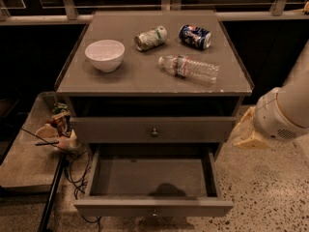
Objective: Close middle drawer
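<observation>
Gripper (245, 135) beside the cabinet (145, 81), empty, apart from the middle drawer (153, 207).

Gripper hangs low at the cabinet's right flank, just off its side and partly hidden behind the white arm (285, 110); it is partly open, though whether it is closing cannot be told, and nothing shows in it. Below it and to its left in view, the middle drawer stands pulled far out, its box bare. Level with the gripper and left of it, the top drawer (154, 129) sits flush. Above and left of it, on the cabinet top, lie a bottle (190, 69), two cans (150, 37) (195, 36) and, farthest off, a white bowl (105, 54).
</observation>
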### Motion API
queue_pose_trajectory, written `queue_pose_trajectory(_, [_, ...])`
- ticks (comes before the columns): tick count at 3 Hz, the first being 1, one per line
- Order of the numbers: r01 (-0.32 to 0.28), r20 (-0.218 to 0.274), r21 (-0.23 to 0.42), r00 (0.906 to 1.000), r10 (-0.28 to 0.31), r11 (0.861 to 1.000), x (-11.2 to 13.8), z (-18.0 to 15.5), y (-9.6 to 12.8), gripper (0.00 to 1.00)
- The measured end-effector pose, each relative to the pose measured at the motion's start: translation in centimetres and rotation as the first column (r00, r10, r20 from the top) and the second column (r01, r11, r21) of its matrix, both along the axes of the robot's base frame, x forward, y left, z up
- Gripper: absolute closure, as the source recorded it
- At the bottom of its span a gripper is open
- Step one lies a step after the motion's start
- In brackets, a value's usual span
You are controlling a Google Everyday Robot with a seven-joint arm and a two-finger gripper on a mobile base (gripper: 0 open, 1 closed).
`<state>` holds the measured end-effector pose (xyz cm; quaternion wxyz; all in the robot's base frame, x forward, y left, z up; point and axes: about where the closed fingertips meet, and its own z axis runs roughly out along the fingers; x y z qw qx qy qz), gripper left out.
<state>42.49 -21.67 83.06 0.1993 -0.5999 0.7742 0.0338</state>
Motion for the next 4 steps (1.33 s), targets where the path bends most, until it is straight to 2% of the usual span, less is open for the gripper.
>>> queue_pose_trajectory(1, [-0.003, 0.009, 0.000, 1.0000, 0.003, 1.000, 0.1, 0.0, 0.0, 0.88])
queue_pose_trajectory(2, [0.004, -0.008, -0.002, 1.0000, -0.004, 1.000, -0.1, -0.2, 0.2, 1.00])
queue_pose_trajectory(3, [0.031, -0.073, -0.007, 0.9968, -0.032, 0.999, -0.4, -4.1, 1.7, 1.00])
queue_pose_trajectory(4, [0.060, -0.160, -0.006, 0.9853, -0.061, 0.998, -1.1, -10.5, 2.7, 1.00])
